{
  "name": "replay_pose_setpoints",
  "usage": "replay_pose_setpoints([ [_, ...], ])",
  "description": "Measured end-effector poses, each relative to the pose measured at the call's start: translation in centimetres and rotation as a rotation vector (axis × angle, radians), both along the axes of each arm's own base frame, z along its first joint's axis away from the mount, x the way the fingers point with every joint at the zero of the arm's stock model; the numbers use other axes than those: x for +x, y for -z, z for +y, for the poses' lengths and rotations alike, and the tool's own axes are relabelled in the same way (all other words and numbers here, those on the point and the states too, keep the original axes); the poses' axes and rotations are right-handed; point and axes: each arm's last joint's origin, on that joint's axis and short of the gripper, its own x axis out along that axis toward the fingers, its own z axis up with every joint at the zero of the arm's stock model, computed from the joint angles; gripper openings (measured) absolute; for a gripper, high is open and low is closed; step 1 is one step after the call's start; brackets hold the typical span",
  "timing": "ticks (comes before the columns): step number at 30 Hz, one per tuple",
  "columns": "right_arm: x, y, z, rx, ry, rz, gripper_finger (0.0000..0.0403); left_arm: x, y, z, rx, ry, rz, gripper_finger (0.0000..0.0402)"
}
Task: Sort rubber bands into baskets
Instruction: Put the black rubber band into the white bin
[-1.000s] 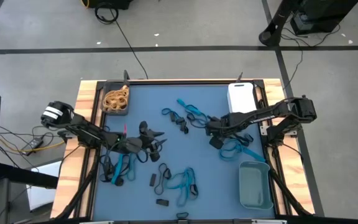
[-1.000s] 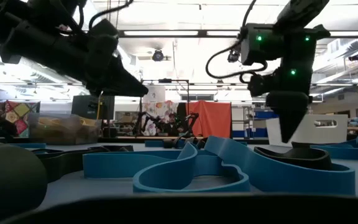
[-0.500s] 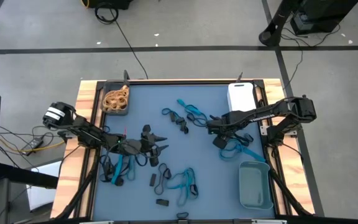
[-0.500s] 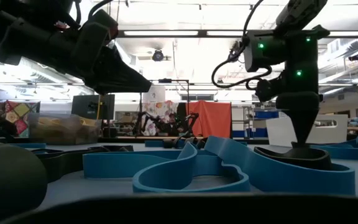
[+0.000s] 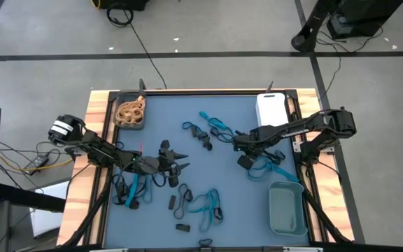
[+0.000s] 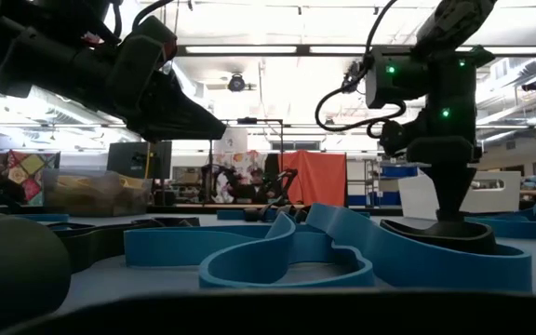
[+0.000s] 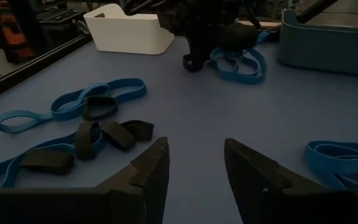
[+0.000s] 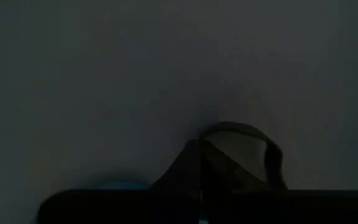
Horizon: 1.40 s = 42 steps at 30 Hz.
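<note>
A: Right gripper (image 5: pixel 244 161), quick, where is it?
B: Mine's down on the blue mat (image 5: pixel 187 105), right half, just beside the loose blue bands (image 5: pixel 268 168) near the white basket (image 5: pixel 271 108). My fingers are pinched together on a black rubber band (image 8: pixel 241 152); the right wrist view shows the dark loop bulging past the tips. In the low view the tip sits on a black band (image 6: pixel 449 234) lying on the mat.
A: Lifted?
B: Can't tell. It looks flat on the mat.
A: Left gripper (image 5: pixel 180 158)?
B: Mine hangs above the mat, left of centre, fingers (image 7: pixel 148 177) apart with nothing between them. It points across the mat toward the other arm.
A: Bands?
B: Tan ones are piled in the dark basket (image 5: pixel 129 112) at the far left corner. Blue and black ones lie scattered: a cluster mid-mat toward the far side (image 5: pixel 205 131), more near the front edge (image 5: pixel 198 203), and some under my left arm (image 5: pixel 135 192).
A: Grey-teal basket (image 5: pixel 287 208)?
B: Near right corner. I see nothing in it.
</note>
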Motion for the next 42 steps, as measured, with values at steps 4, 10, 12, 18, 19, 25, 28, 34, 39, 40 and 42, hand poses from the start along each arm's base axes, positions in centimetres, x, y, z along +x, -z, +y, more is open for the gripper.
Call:
replay_pose_setpoints([
  [4, 0.0, -0.1, -0.1, -0.014, -0.046, 0.016, 0.0006, 0.0, 0.0, 0.0, 0.0, 0.001, 0.001, 0.0158],
  [10, 1.1, -3.6, -0.6, -0.147, -0.102, 0.083, 0.0004, 0.0, 0.0, 0.0, 0.0, 0.0, 0.001, 0.0158],
  [12, 1.5, -5.3, -0.8, -0.216, -0.112, 0.104, 0.0004, 0.0, 0.0, 0.0, 0.0, 0.0, 0.001, 0.0158],
  [18, 2.0, -10.1, -2.3, -0.391, -0.108, 0.174, 0.0002, 0.0, 0.1, 0.0, 0.003, 0.0, 0.013, 0.0158],
  [19, 1.9, -10.9, -2.7, -0.422, -0.101, 0.191, 0.0002, -0.1, 0.1, 0.0, 0.003, 0.0, 0.015, 0.0158],
  [25, 1.1, -14.3, -5.3, -0.519, 0.001, 0.248, 0.0002, -0.1, 0.2, 0.0, 0.005, -0.001, 0.022, 0.0158],
  [28, 0.6, -14.6, -6.9, -0.531, 0.05, 0.273, 0.0002, -0.1, 0.2, 0.0, 0.005, -0.001, 0.022, 0.0158],
  [34, -1.0, -14.3, -10.2, -0.566, 0.134, 0.36, 0.0003, -0.1, 0.4, 0.0, 0.011, -0.001, 0.044, 0.0158],
  [39, -2.4, -13.3, -12.3, -0.56, 0.214, 0.416, 0.0003, -0.2, 0.6, 0.1, 0.016, -0.001, 0.06, 0.0158],
  [40, -2.6, -13.0, -12.5, -0.543, 0.228, 0.413, 0.0003, -0.2, 0.6, 0.1, 0.017, -0.001, 0.061, 0.0158],
  [42, -2.8, -12.1, -12.9, -0.497, 0.252, 0.397, 0.0006, -0.2, 0.6, 0.1, 0.018, -0.001, 0.066, 0.0158],
])
